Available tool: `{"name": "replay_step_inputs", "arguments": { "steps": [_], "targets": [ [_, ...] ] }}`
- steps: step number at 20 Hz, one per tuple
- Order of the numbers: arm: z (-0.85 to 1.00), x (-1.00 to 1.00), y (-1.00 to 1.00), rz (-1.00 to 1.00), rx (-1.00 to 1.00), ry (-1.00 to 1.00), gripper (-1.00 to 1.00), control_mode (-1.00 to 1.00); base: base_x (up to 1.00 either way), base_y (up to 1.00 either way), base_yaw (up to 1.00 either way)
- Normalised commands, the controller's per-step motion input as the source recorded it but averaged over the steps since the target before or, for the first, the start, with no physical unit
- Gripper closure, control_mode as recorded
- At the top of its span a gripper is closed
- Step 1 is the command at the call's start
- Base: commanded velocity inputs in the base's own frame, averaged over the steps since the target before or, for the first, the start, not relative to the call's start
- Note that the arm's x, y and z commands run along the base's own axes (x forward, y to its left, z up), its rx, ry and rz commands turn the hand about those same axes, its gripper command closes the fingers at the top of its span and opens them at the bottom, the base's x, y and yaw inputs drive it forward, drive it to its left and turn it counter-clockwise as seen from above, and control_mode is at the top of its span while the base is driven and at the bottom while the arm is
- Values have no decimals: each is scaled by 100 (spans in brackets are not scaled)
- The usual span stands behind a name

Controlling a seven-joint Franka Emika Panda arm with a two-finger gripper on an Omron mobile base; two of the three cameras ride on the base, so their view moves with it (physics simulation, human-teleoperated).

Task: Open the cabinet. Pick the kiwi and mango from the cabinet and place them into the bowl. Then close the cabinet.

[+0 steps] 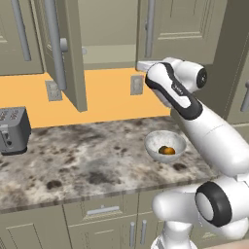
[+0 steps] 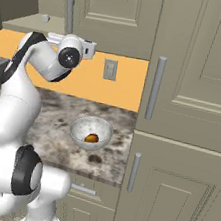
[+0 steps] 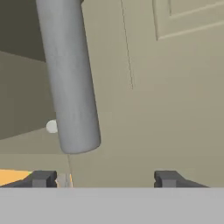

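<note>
Grey bar handle (image 3: 70,78) on beige cabinet (image 3: 175,87)

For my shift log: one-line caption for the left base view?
Cabinet doors open, orange-brown mango in the bowl on the counter, toaster at left.

The arm (image 1: 214,141) is built of smooth, glossy white rounded segments. Black rings mark its joints: a broad one just below the counter (image 1: 87,165) edge and a black-centred disc well above the counter. A curved black band runs along the upper segment. The claw (image 3: 105,179) ends in two small, blocky dark grey fingertips (image 3: 41,178).
</note>
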Motion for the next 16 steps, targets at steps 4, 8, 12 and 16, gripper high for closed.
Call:
{"name": "replay_step_inputs", "arguments": {
  "steps": [4,8,12,16],
  "targets": [
    [-53,100,19,-2,-3,0,-100,-100,0,0,0],
    [-46,86,19,-5,-4,-3,-100,-100,0,0,0],
    [15,-39,26,0,0,-16,-100,-100,0,0,0],
    [59,-100,12,0,0,-20,-100,-100,0,0,0]
  ]
}}
